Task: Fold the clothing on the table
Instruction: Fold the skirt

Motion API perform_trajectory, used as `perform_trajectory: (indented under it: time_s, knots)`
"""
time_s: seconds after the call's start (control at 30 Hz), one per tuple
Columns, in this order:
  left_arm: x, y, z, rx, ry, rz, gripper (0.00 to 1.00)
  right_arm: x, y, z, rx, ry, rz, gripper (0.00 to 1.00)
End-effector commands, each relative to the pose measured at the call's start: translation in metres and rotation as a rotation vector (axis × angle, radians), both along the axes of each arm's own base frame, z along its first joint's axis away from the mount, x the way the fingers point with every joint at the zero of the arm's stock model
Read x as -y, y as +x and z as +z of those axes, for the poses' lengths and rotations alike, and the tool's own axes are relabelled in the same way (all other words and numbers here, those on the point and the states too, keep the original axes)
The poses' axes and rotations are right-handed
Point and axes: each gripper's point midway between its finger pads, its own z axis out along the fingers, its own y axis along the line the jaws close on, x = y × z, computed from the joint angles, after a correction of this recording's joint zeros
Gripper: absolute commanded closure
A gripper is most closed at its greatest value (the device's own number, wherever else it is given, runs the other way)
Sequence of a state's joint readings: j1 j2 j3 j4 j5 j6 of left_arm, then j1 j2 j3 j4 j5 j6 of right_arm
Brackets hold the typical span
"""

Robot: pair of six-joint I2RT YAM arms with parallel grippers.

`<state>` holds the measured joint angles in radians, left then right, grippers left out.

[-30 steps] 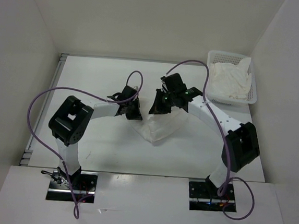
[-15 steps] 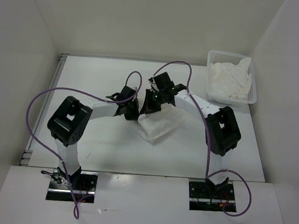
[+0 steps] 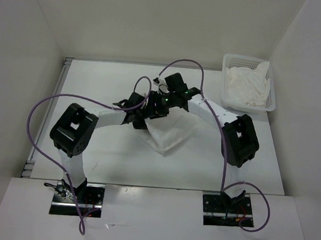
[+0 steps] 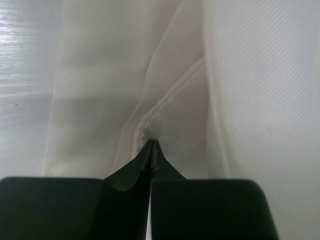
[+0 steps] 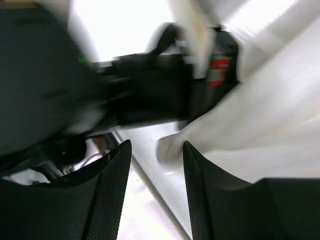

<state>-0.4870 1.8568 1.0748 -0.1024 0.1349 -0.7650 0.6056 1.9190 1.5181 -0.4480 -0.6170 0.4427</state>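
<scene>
Your clothing (image 3: 173, 135) lies folded small near the middle of the bench (image 3: 96, 86), well apart from every edge. Both pincers meet at its far-left corner. Your left pincer (image 4: 152, 146) is pinched tight on a ridge of the fabric, tips together with the cloth gathered right at them. Your right pincer (image 5: 156, 147) stands with its jaws parted and nothing clamped; a loose edge of the cloth lies just beyond the gap. The bulk of the cloth spreads away from both pincers toward the near-right side of the bench, so I judge any further fold must travel that way, led by the left pincer, which has the grip
</scene>
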Motion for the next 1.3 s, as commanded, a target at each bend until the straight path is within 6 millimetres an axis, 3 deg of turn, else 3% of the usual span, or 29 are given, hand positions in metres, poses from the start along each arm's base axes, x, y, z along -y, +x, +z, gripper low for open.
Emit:
perform_trajectory:
  time_s: [0.0, 0.03, 0.1, 0.17, 0.23, 0.27, 0.33, 0.43, 0.63, 0.7, 0.77, 0.8, 0.83, 0.87, 0.93, 0.97, 1.0, 1.07, 1.17, 1.27]
  knots:
    - [-0.007, -0.020, -0.013, -0.057, 0.048, -0.004, 1.00, 0.000, 0.002, 0.116, 0.236, 0.194, 0.045, 0.49]
    - [-0.010, -0.021, -0.014, -0.061, 0.059, 0.001, 1.00, 0.006, -0.005, 0.136, 0.269, 0.215, 0.032, 0.49]
    - [-0.025, -0.012, -0.007, -0.047, 0.065, 0.037, 1.00, 0.026, -0.010, 0.151, 0.295, 0.216, -0.020, 0.48]
    - [-0.039, -0.005, 0.009, -0.011, 0.083, 0.071, 1.00, 0.040, -0.017, 0.143, 0.273, 0.196, -0.050, 0.48]
    - [-0.053, 0.006, 0.029, 0.036, 0.117, 0.099, 0.89, 0.058, -0.023, 0.148, 0.289, 0.191, -0.085, 0.48]
    - [-0.060, 0.012, 0.045, 0.088, 0.145, 0.110, 0.87, 0.066, -0.027, 0.133, 0.265, 0.167, -0.103, 0.48]
    - [-0.077, 0.025, 0.074, 0.132, 0.158, 0.159, 0.83, 0.078, -0.034, 0.132, 0.266, 0.164, -0.130, 0.48]
    - [-0.101, 0.036, 0.104, 0.191, 0.148, 0.210, 0.70, 0.096, -0.040, 0.102, 0.208, 0.115, -0.189, 0.48]
    - [-0.125, 0.044, 0.159, 0.295, 0.084, 0.249, 0.62, 0.101, -0.041, 0.068, 0.140, 0.074, -0.255, 0.52]
    - [-0.111, 0.042, 0.179, 0.332, -0.008, 0.181, 0.66, 0.100, -0.040, 0.052, 0.093, 0.063, -0.271, 0.54]
    - [-0.091, 0.038, 0.195, 0.363, -0.094, 0.104, 0.74, 0.096, -0.032, 0.037, 0.063, 0.051, -0.277, 0.63]
    - [-0.075, 0.031, 0.199, 0.359, -0.146, 0.042, 0.81, 0.095, -0.032, 0.027, 0.044, 0.038, -0.277, 0.69]
    - [-0.061, 0.025, 0.204, 0.362, -0.182, -0.010, 0.95, 0.092, -0.028, 0.024, 0.044, 0.048, -0.268, 0.81]
    - [-0.053, 0.023, 0.210, 0.375, -0.221, -0.048, 1.00, 0.090, -0.025, 0.010, 0.017, 0.029, -0.268, 0.86]
    - [-0.037, 0.009, 0.210, 0.343, -0.316, -0.124, 1.00, 0.085, -0.021, 0.000, -0.005, 0.030, -0.255, 0.95]
    - [-0.031, 0.003, 0.208, 0.344, -0.335, -0.152, 1.00, 0.082, -0.018, -0.016, -0.041, 0.021, -0.254, 0.99]
    - [-0.028, -0.002, 0.208, 0.333, -0.360, -0.169, 1.00, 0.078, -0.015, -0.019, -0.049, 0.025, -0.246, 0.99]
    - [-0.020, -0.009, 0.215, 0.347, -0.395, -0.215, 1.00, 0.074, -0.010, -0.044, -0.105, 0.002, -0.248, 0.99]
    - [-0.006, -0.024, 0.223, 0.343, -0.470, -0.313, 1.00, 0.069, -0.003, -0.059, -0.134, -0.001, -0.247, 0.99]
    - [0.006, -0.033, 0.215, 0.311, -0.510, -0.366, 1.00, 0.063, -0.003, -0.076, -0.165, -0.009, -0.250, 0.99]
